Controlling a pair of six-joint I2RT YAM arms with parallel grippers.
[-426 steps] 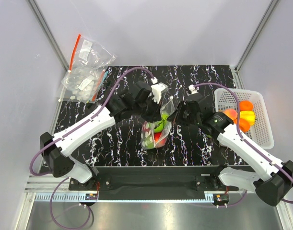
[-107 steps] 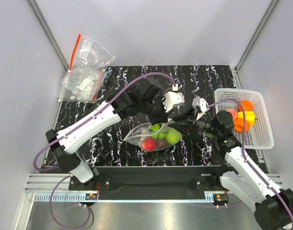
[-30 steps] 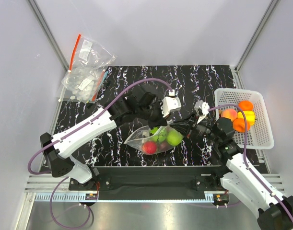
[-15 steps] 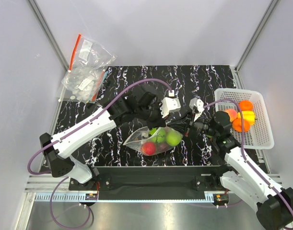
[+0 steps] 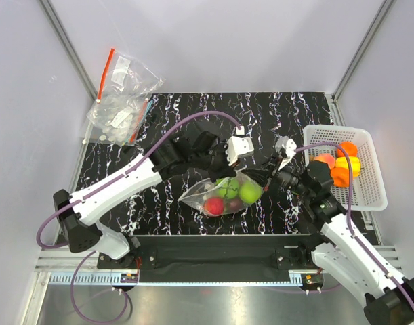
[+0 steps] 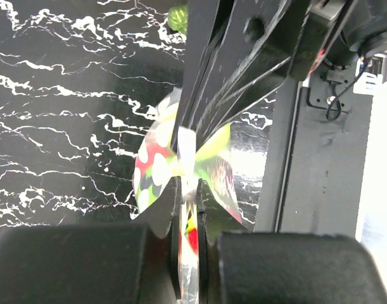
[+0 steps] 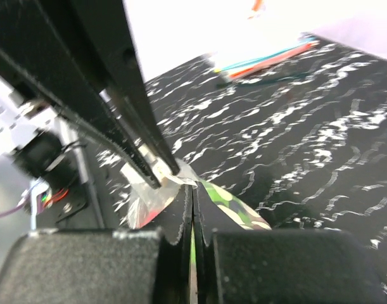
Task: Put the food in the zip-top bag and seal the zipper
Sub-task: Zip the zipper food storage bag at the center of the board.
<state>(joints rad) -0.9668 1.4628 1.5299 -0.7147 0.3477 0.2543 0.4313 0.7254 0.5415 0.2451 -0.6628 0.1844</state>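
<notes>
My left gripper point(image 6: 188, 190) is pressed together on the thin film at the mouth edge of the zip-top bag point(image 5: 220, 198), the pale strip of the edge running up between my fingers in the left wrist view. My right gripper point(image 7: 192, 190) is also pinched flat on that same edge, just beside the left one and facing it, so the two sets of fingers almost meet nose to nose. I cannot tell whether the mouth is sealed along its length. The bag hangs from the two pinches near the middle of the desk point(image 5: 288, 115), toward its near edge, with its left tip low by the surface. Inside it I see the food point(image 5: 247, 192): green pieces and a red one. Other pieces, orange and yellow, lie in the white basket point(image 5: 361, 198) at the desk's right edge. A clear bag with a red strip point(image 5: 122, 95) lies at the far left corner.
</notes>
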